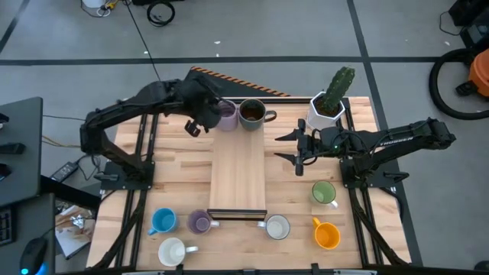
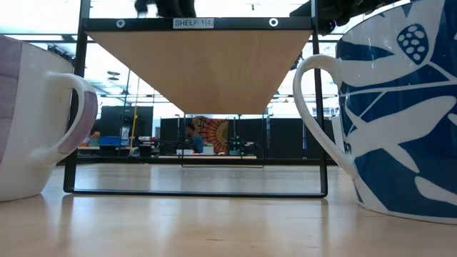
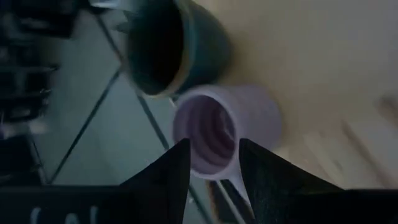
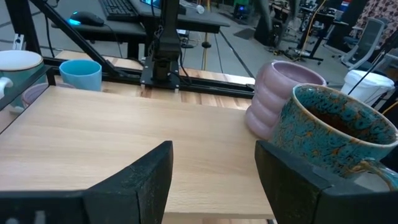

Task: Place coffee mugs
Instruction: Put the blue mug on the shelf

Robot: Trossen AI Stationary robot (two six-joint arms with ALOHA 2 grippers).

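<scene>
1. From the high view alone the whole layout is seen: a pale wooden shelf board (image 1: 238, 177) stands in the middle of the light wooden surface (image 1: 172, 168), with a ribbed purple mug (image 1: 226, 114) and a dark teal-speckled mug (image 1: 252, 113) set side by side at its far end.
2. Six more mugs are seen near the front edge: a blue mug (image 1: 162, 221), a second purple mug (image 1: 200, 222), a white mug (image 1: 172, 251), another white mug (image 1: 276, 227), an orange mug (image 1: 327, 234) and a green mug (image 1: 324, 192).
3. A white faceted pot (image 1: 324, 116) holding a green cactus (image 1: 338, 86) is seen near the far right corner.
4. The left gripper (image 1: 205, 114) is seen at the ribbed purple mug; in the left wrist view its fingers (image 3: 163, 180) are shown apart, straddling the mug's rim and handle, though contact cannot be told.
5. The right gripper (image 1: 294, 147) hangs beside the shelf's right edge, fingers (image 4: 134, 186) spread and holding nothing.
6. Only the low view shows the shelf's underside, its black frame and a label reading "SHELF 1(4)".
7. All visible mug interiors appear empty.
</scene>
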